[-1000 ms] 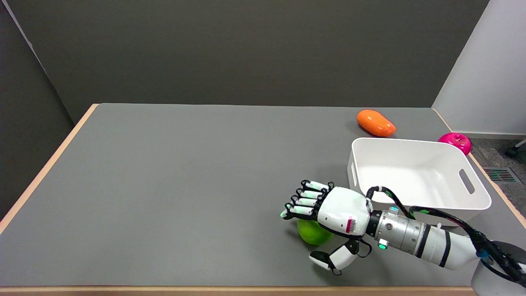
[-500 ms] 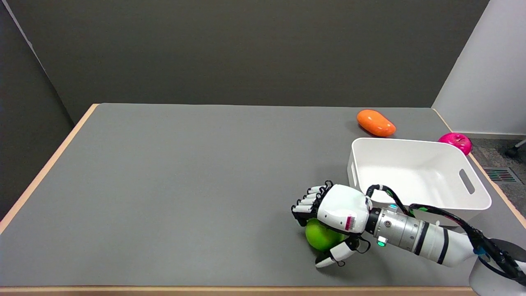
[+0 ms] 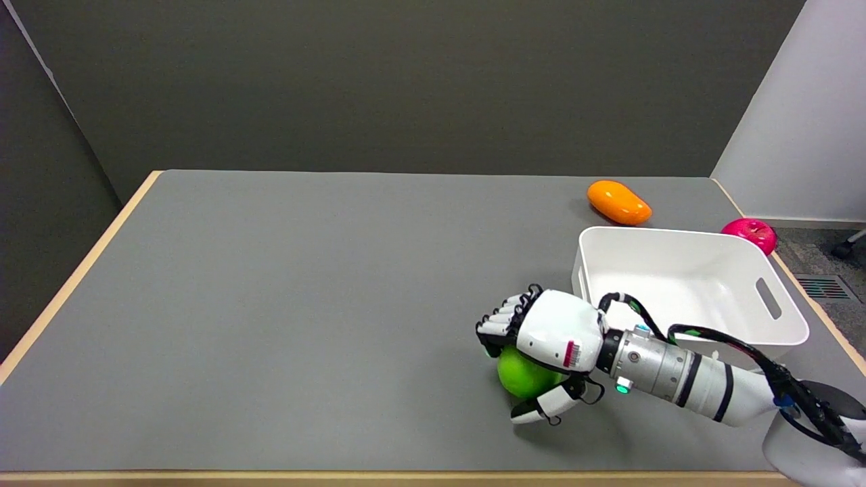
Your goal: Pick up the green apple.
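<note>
The green apple (image 3: 519, 375) is near the front right of the grey table (image 3: 304, 304), mostly covered from above by my right hand (image 3: 544, 345). The hand grips it: the fingers curl down over its far left side and the thumb wraps under its near side. The apple's lower left part shows below the palm. A shadow lies under the hand and apple, and I cannot tell for certain whether the apple touches the table. The white arm reaches in from the lower right.
A white bin (image 3: 683, 284) with handle slots stands just right of the hand. An orange oval object (image 3: 618, 201) lies behind the bin. A pink round object (image 3: 749, 234) sits at the table's right edge. The table's front edge runs just below the hand.
The fingers went from spread over the apple to curled around it, and the thumb closed in under it. Hand and apple have since shifted slightly up and left.
</note>
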You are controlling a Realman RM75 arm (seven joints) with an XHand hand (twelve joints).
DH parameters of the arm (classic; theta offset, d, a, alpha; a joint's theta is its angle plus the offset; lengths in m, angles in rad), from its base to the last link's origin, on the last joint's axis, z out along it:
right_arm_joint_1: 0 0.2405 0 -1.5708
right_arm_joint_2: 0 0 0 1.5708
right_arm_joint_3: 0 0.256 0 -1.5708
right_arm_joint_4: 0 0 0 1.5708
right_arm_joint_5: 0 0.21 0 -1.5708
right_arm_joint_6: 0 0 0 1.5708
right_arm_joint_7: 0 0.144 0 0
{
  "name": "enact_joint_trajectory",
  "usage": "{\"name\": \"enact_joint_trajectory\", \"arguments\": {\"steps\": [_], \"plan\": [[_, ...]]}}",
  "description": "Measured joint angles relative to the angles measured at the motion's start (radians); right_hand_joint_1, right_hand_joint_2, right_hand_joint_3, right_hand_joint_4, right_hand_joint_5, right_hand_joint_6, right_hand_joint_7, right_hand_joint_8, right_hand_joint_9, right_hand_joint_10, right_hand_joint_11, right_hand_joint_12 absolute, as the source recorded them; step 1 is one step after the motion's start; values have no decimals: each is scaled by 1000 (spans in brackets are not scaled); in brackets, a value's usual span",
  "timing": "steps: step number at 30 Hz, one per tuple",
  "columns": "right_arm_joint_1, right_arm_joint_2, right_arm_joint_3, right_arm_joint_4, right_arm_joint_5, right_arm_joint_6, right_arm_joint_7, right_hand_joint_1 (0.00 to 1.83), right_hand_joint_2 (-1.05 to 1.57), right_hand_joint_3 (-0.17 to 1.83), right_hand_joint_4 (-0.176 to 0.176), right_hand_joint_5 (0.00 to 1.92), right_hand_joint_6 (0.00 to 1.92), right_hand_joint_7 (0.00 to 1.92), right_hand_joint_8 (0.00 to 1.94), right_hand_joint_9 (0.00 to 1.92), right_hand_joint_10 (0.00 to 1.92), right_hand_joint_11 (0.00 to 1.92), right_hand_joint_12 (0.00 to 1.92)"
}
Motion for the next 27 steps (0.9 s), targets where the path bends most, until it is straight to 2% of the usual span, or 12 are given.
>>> {"name": "enact_joint_trajectory", "arguments": {"steps": [12, 21, 27], "plan": [[113, -9, 15, 34, 89, 53, -26, 1188, 1066, 420, -176, 690, 1484, 737, 1512, 907, 1743, 736, 1899], [194, -11, 70, 60, 264, 78, -187, 1184, 1085, 397, -176, 677, 1492, 724, 1526, 894, 1757, 715, 1919], [215, -15, 168, 72, 374, 56, -304, 1183, 1086, 396, -176, 674, 1495, 722, 1529, 892, 1767, 709, 1920]]}}
